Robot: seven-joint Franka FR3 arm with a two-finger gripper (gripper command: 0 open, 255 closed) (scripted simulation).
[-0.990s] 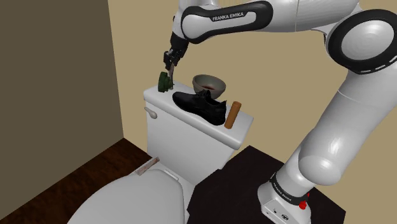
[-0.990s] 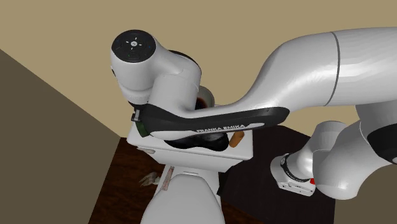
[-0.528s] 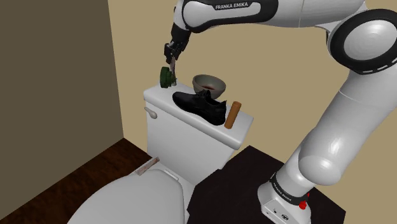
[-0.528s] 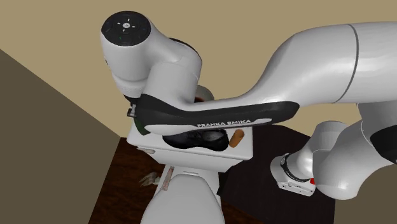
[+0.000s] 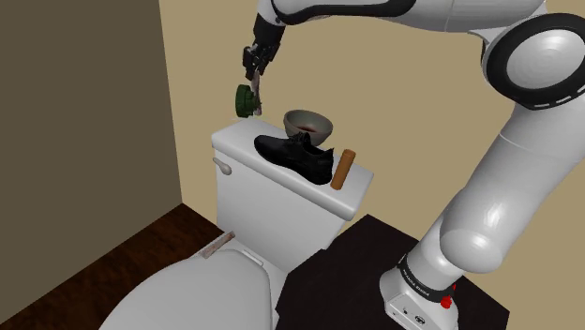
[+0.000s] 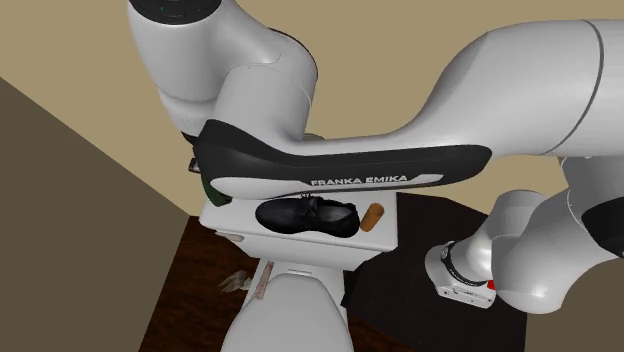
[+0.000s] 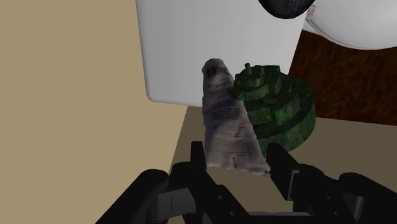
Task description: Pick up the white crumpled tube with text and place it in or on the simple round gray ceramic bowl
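So, the white crumpled tube (image 7: 229, 127) w/ printed text is up in the air, clasped at its wide end between the two fingers of the pincer (image 7: 238, 160), i.e. the pincer is clenched on it. Its long axis runs straight on from the fingers, narrow end pointing away from the hand, down toward the white toilet tank (image 5: 281, 183).

A green ridged round thing (image 7: 277, 105) sits right against the tube's side. In the shoulder view it looks to hang by the pincer, clear of the tank lid; can't tell if it's caught or just close.

The grey bowl (image 5: 323, 123) stands on the lid, to the shoulder view's right of the pincer and lower, near the wall. A black shoe (image 5: 295, 155) lies just in front of the bowl, w/ a brown cylinder (image 5: 343, 169) at the lid's far end.

Judgement: the next move is a carry toward that view's right, then down, tube going in narrow end first. The green thing may drop en route.
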